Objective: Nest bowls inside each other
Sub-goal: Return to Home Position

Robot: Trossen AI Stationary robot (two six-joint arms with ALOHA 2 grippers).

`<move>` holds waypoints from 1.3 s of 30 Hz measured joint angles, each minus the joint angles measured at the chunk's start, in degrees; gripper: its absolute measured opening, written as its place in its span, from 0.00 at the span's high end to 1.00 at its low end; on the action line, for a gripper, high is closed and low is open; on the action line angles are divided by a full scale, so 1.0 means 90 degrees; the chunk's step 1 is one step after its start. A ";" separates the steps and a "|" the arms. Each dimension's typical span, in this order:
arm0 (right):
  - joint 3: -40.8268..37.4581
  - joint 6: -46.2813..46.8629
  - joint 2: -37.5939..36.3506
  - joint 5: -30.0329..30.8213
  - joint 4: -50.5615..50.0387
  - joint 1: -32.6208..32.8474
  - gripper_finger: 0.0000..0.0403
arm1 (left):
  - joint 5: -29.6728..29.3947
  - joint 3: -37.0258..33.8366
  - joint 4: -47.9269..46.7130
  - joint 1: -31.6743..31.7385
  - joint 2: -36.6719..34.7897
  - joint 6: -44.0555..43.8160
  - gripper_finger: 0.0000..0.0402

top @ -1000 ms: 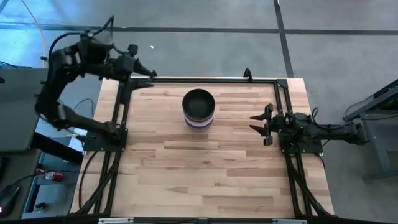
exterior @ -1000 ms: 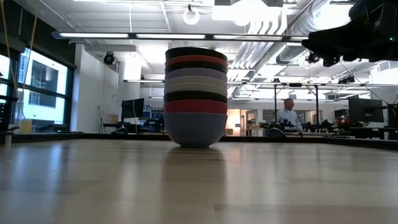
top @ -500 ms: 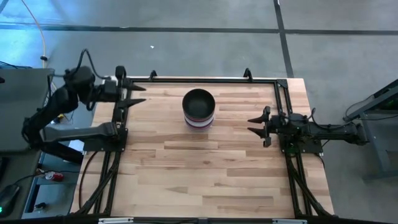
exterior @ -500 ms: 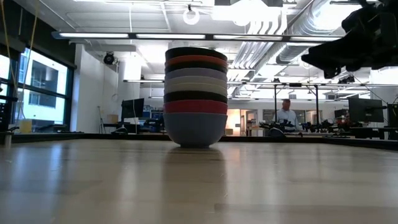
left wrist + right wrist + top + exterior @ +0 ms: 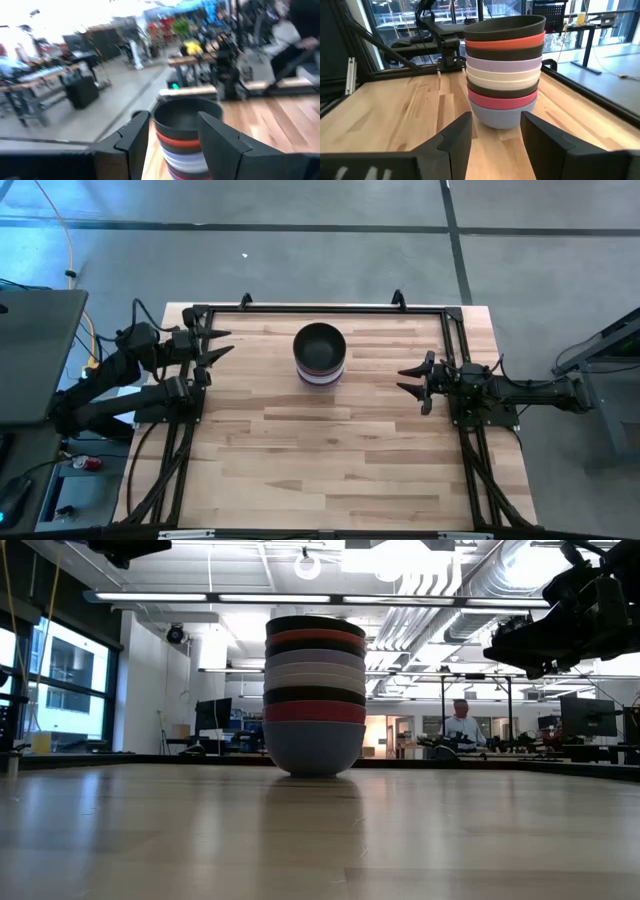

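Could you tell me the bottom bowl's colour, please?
The bottom bowl is blue, clearest in the right wrist view.

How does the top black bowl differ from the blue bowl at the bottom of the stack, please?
The top black bowl is black; the blue bowl is pale blue. The top black bowl sits highest, its hollow empty; the blue bowl rests on the table and holds all the others. The top black bowl shows only its upper band; the blue bowl shows its curved wall down to the base. Both are round, upright and alike in size.

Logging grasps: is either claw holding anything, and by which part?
Nothing: left claw and right claw are open, clear of the stacked multicoloured round plastic bowls.
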 joint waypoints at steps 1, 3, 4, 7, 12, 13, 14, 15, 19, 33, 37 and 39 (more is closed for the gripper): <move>0.0000 0.0069 0.0000 0.0001 -0.0001 0.0000 0.60 | -0.0111 -0.0154 0.0183 0.0000 -0.0113 -0.0042 0.62; 0.0000 0.0092 0.0002 0.0002 0.0000 -0.0002 0.60 | -0.0353 -0.0464 0.0620 0.0000 -0.0287 -0.0175 0.62; 0.0000 0.0093 0.0001 0.0004 0.0000 -0.0002 0.60 | -0.0489 -0.0626 0.0816 0.0000 -0.0350 -0.0255 0.62; 0.0000 0.0092 0.0000 0.0005 0.0000 0.0000 0.60 | -0.0940 -0.1106 0.1626 0.0000 -0.0410 -0.0581 0.62; 0.0000 0.0092 0.0000 0.0012 0.0000 0.0000 0.60 | -0.1381 -0.1937 0.2976 0.0000 -0.0332 -0.1107 0.62; 0.0000 0.0092 0.0001 0.0012 0.0000 0.0000 0.60 | -0.1392 -0.2111 0.3305 0.0000 -0.0303 -0.1210 0.62; 0.0000 0.0089 0.0000 0.0012 0.0000 0.0000 0.60 | -0.1399 -0.2269 0.3616 0.0000 -0.0266 -0.1323 0.62; 0.0000 0.0082 0.0000 0.0012 0.0000 0.0000 0.60 | -0.1428 -0.2435 0.3903 -0.0004 -0.0228 -0.1430 0.62; 0.0000 0.0030 0.0000 0.0019 0.0000 -0.0002 0.60 | -0.1697 -0.2934 0.4747 -0.0156 -0.0028 -0.1697 0.62; 0.0002 -0.0030 0.0001 0.0018 -0.0102 -0.0002 0.60 | -0.2654 -0.3227 0.5464 -0.1604 0.0769 -0.0704 0.62; 0.0002 0.0051 0.0000 0.0016 -0.0117 -0.0002 0.60 | -0.1992 -0.3227 0.5265 -0.1730 0.0757 -0.0117 0.62; 0.0005 0.0089 0.0000 0.0014 -0.0194 -0.0002 0.60 | -0.1890 -0.3230 0.5143 -0.1741 0.0702 -0.0071 0.62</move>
